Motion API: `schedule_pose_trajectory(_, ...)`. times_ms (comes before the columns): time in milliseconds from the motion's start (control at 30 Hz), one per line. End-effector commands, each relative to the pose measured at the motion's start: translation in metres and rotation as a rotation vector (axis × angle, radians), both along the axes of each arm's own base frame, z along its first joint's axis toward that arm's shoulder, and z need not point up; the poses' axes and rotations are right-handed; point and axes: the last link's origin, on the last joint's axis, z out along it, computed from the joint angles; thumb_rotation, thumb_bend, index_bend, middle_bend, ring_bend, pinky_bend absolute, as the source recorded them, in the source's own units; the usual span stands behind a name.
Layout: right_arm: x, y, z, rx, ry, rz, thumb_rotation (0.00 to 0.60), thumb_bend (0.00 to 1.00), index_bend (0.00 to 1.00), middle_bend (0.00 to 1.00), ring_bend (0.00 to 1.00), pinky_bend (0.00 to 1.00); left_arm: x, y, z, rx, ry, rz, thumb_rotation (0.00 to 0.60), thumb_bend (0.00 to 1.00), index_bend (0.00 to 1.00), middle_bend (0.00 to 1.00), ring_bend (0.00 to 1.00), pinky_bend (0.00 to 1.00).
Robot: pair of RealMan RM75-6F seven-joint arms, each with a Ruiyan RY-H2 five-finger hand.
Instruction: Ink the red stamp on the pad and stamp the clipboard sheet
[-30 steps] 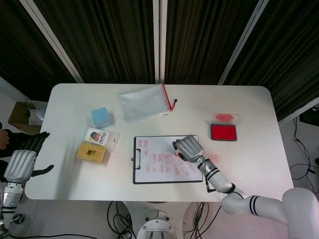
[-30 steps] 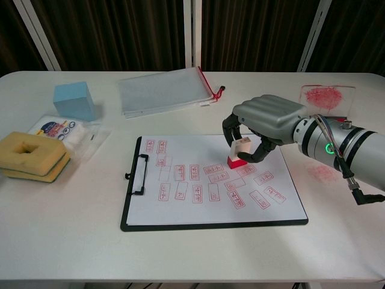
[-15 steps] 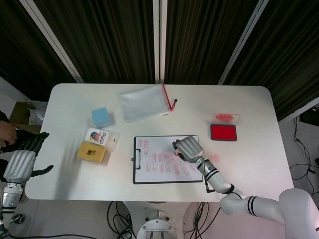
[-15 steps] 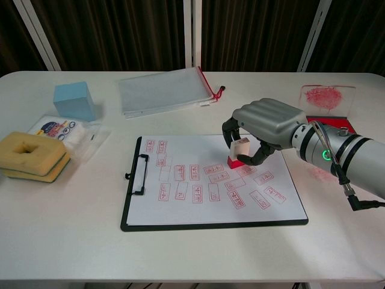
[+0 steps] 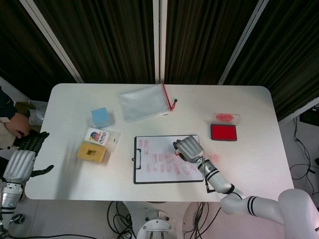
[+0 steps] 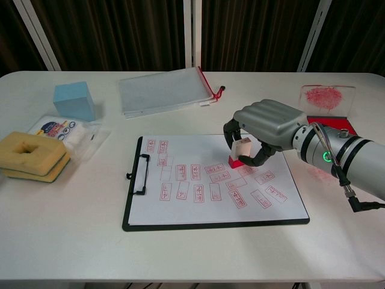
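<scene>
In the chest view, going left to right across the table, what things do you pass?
Yellow sponge → blue cube → clipboard's clip → mesh zip pouch → red stamp held by the right hand → ink pad's lid.

Bright even overhead light, soft shadows
</scene>
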Motion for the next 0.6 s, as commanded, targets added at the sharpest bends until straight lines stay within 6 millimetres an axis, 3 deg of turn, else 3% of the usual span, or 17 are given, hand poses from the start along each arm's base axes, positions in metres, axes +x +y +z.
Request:
schedule_pose_trajectory(33,0.001,0.0,0.001,-0.002,-0.01,0.001,0.6,0.44,1.0,0.85,0.86,0.9,0.0,0.0,0.001,0.002,-0.001,0.0,0.6,0.12,0.08,0.09,0.1,0.18)
schedule_pose_trajectory(167,0.008,0.0,0.01,-0.013,-0.058,0.008,0.6,0.44,1.0,0.85,0.86,0.9,0.002,0.0,0.002,0.005,0.001,-0.005,0.6,0.12,0.08,0.09,0.1,0.19)
schedule_pose_trajectory(400,0.029,0.001,0.074,-0.12,-0.23,0.06,0.6,0.44,1.0,0.85,0.86,0.9,0.006,-0.002,0.006,0.013,0.004,-0.015,0.6,0.12,0.08,0.09,0.1,0.18)
schedule_pose_trajectory(500,0.021,0.003,0.105,-0.181,-0.248,0.061,0.6,0.44,1.0,0.85,0.86,0.9,0.007,-0.002,0.005,0.011,0.003,-0.015,0.6,0.12,0.08,0.09,0.1,0.19)
schedule_pose_trajectory(600,0.0,0.008,0.119,-0.202,-0.218,0.031,0.6,0.44,1.0,0.85,0.86,0.9,0.007,-0.002,0.003,0.007,0.003,-0.017,0.6,0.12,0.08,0.09,0.1,0.18)
